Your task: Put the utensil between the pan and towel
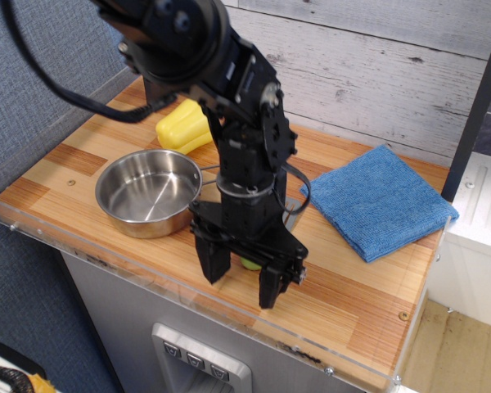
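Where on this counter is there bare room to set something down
Bare wood lies along the front right edge below the towel, and at the left end beside the pan. The strip between pan and towel is crowded: the open gripper straddles the utensil.

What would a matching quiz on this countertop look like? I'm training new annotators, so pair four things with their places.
Things:
1. pan
2. towel
3. yellow pepper
4. gripper

Places:
A. right side of the counter
B. behind the pan, toward the wall
C. left side of the counter
D. near the front edge, jaws spread over a green handle

Pairs: 1-C, 2-A, 3-B, 4-D
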Robot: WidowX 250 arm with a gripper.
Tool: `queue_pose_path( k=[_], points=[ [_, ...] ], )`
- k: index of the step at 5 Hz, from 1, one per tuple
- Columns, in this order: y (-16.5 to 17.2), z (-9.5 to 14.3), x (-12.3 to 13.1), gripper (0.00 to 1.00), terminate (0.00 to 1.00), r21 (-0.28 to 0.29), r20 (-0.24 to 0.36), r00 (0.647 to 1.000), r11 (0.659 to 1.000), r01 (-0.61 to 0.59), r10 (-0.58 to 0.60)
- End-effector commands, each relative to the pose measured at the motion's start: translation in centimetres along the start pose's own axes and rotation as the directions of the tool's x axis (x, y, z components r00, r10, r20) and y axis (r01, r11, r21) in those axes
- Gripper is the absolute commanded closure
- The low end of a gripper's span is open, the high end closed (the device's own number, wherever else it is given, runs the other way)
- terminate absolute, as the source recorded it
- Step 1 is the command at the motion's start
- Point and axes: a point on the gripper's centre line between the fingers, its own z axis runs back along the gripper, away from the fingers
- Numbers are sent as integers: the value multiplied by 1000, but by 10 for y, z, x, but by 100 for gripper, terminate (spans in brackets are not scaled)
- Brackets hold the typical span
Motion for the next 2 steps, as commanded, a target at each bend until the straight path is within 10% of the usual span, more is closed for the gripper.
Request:
queue_pose_path(
  k=[1,2],
  points=[
    [22,79,-6,0,0,-46,155,985,997,-68,75],
    [42,116,-11,0,100,-66,202,969,990,-128,139]
  ],
)
